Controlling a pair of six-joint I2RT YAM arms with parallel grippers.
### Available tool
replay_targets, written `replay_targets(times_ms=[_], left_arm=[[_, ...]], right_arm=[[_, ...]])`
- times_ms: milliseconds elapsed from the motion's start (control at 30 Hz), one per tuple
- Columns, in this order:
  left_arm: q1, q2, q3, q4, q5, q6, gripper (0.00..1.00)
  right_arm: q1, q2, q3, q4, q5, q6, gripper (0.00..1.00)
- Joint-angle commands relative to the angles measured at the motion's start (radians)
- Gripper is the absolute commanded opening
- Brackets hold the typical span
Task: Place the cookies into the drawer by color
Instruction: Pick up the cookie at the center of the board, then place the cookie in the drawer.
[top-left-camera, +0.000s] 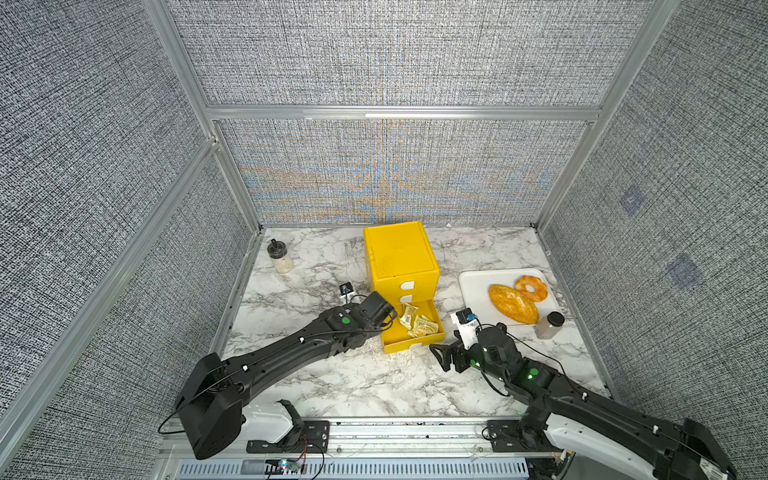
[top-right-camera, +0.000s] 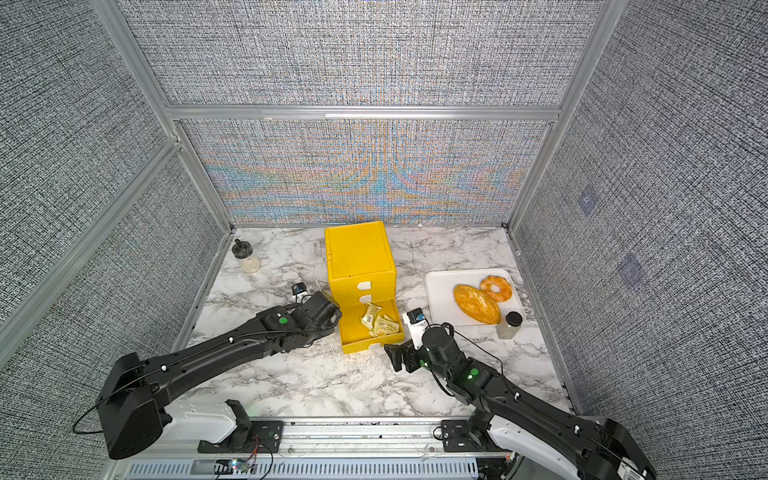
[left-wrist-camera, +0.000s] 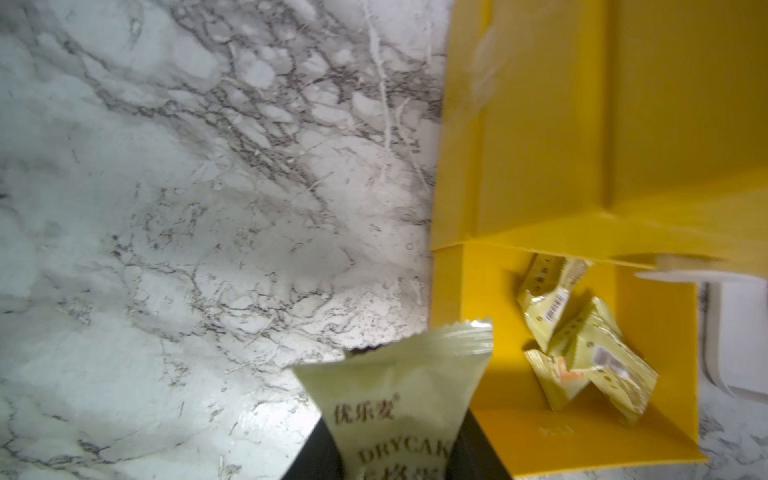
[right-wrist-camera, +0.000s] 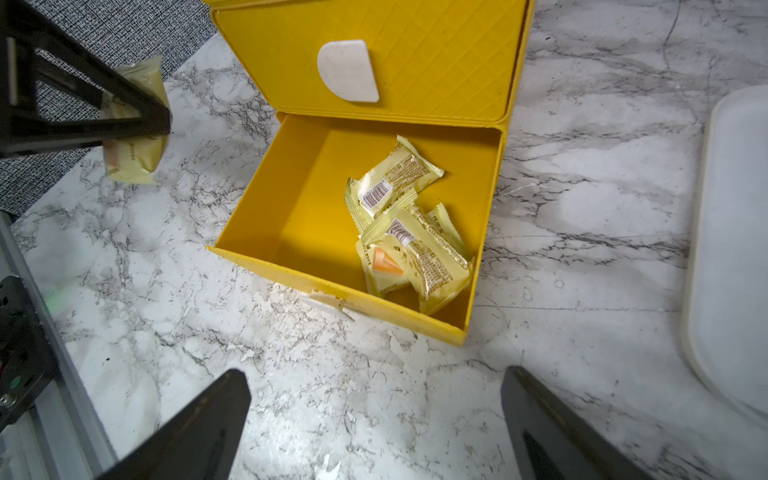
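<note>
In front of the drawer box (top-left-camera: 401, 257), the right gripper (right-wrist-camera: 374, 386) hovers low over the marble table (top-left-camera: 353, 386) with its jaws spread wide and nothing between them, facing the pulled-out bottom drawer (right-wrist-camera: 257, 199). Just outside that drawer's left wall, at the box's left flank, the left gripper (left-wrist-camera: 395, 419) is pinched on a pale yellow packet (left-wrist-camera: 399, 374). Inside the bottom drawer a small heap of pale yellow cookies (right-wrist-camera: 411, 232) lies toward its right wall. The two upper drawers (top-left-camera: 415, 291) are closed. Right of the box sits a white tray (top-left-camera: 473, 299) with a loaf (top-left-camera: 513, 303) and a doughnut (top-left-camera: 540, 293); behind and left of the box, a small jar (top-left-camera: 281, 262).
</note>
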Motion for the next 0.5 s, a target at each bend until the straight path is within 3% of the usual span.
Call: replay_targets(times_ms=[0, 133, 333, 400, 467], left_arm=[[-0.084, 0.051, 0.074, -0.019, -0.159, -0.005, 0.37], [-0.153, 0.155, 0.187, -0.031, -0.232, 0.032, 0.37], [-0.171, 0.27, 0.269, -0.043, -0.302, 0.065, 0.38], [-0.17, 0.286, 0.27, -0.04, -0.311, 0.071, 0.44], [-0.171, 0.296, 0.281, -0.044, -0.305, 0.08, 0.6]], right_arm=[[-0.001, -0.008, -0.005, 0.001, 0.025, 0.006, 0.99], [-0.001, -0.011, -0.006, 0.0, 0.026, 0.006, 0.99], [-0.002, -0.013, -0.006, 0.0, 0.026, 0.006, 0.99], [-0.001, -0.013, -0.009, 0.001, 0.023, 0.005, 0.99], [-0.002, -0.011, -0.007, 0.003, 0.021, 0.005, 0.99]])
